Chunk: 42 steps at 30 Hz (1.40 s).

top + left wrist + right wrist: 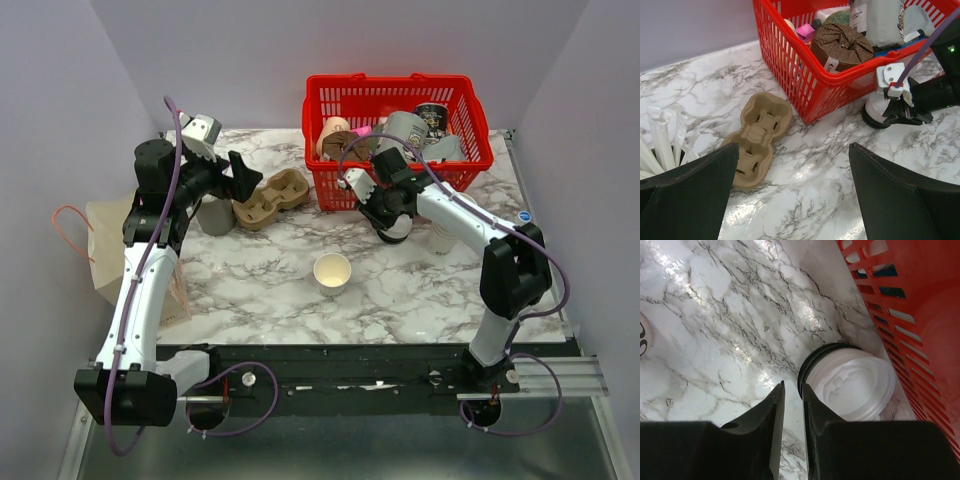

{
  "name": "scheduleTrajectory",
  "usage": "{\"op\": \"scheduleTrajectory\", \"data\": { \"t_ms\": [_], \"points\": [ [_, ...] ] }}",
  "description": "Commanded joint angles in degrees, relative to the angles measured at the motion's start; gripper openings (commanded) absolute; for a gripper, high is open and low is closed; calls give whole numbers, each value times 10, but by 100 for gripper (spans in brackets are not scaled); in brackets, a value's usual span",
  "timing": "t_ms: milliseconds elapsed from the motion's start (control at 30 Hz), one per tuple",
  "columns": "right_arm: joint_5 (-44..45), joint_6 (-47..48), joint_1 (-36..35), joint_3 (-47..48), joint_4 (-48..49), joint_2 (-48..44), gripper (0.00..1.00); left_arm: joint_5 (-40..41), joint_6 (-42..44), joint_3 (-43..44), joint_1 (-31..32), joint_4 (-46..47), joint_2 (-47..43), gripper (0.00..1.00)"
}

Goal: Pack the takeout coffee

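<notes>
A single small white paper cup (332, 272) stands open on the marble table (260, 290) near the middle, with no lid on it. A short stack of round lids (397, 230) sits just in front of the red basket; it also shows in the right wrist view (850, 390). My right gripper (385, 212) hangs over the stack's left edge. Its jaws (792, 385) are nearly shut with nothing between them, the right finger against the stack's rim. My left gripper (245, 178) is wide open and empty (793, 150) beside a brown cardboard cup carrier (757, 137).
A red basket (470, 165) full of goods stands at the back right. A grey cup of wrapped straws (213, 215) is left of the carrier. A brown paper bag (108, 250) lies at the table's left edge. A stack of white cups (441, 238) stands right of the lids.
</notes>
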<state>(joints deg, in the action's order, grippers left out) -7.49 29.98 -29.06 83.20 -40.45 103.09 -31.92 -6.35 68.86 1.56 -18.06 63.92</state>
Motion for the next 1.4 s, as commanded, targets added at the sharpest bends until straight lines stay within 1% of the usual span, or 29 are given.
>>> {"op": "scheduleTrajectory", "data": {
  "t_ms": [0,267,367,700,833,867,1033,1200,1367],
  "points": [
    [52,-30,9,8,23,18,28,-17,-12,29,-3,7,10,98],
    [73,-37,10,11,28,29,28,-17,-10,34,-3,6,16,98],
    [96,-40,12,5,28,29,28,-24,-12,36,-3,9,14,99],
    [113,-40,14,14,30,37,27,-22,-8,36,-3,7,16,99],
    [138,-27,14,1,39,26,26,-22,-8,35,-4,8,16,99],
    [141,-24,14,-7,46,10,26,-21,-8,35,-4,8,15,99],
    [120,-9,14,-36,64,-39,26,-21,-6,28,-4,8,13,99],
    [114,3,14,-44,66,-34,26,-24,-16,26,-5,19,20,99],
    [78,1,14,-44,59,-32,28,-26,-17,34,-4,16,24,99]
  ]
}}
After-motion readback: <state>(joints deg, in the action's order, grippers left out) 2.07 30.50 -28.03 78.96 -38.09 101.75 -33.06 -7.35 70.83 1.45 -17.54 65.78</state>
